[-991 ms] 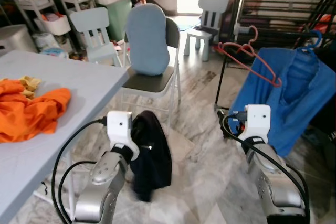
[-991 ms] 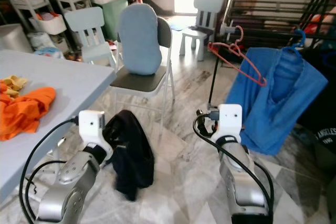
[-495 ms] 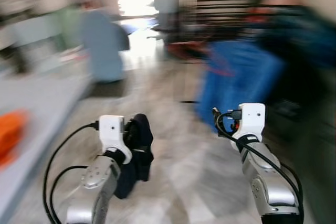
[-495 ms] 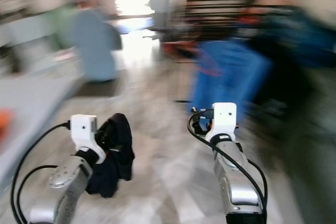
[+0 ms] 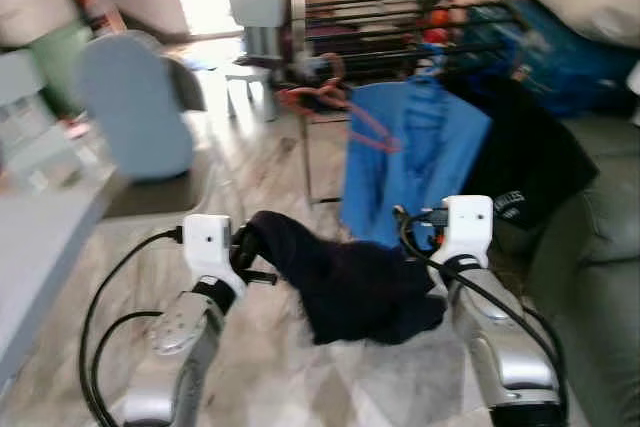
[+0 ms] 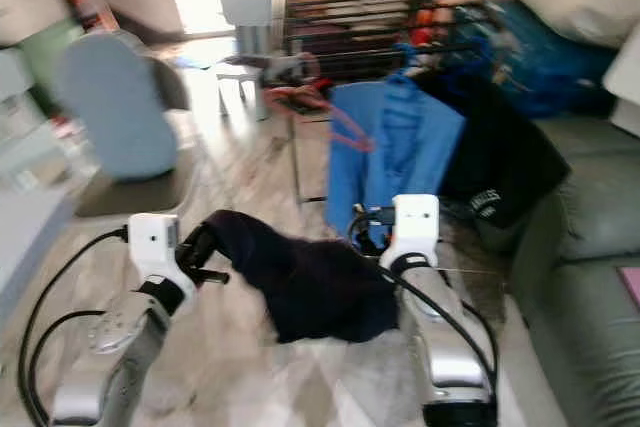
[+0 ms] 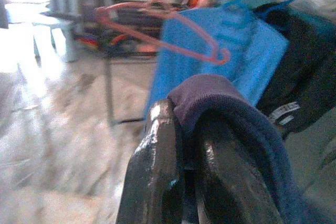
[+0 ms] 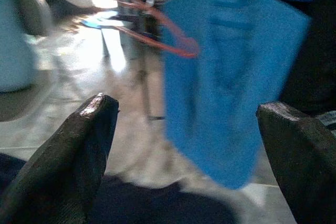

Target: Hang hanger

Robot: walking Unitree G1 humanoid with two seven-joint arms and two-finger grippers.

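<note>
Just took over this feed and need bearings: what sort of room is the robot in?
Probably a lived-in home's living or laundry area: a clothes rack with a blue shirt on a hanger, a grey sofa, and chairs on a marble floor.

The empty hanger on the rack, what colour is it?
Red-orange; the hanger shows best in the left wrist view.
</note>
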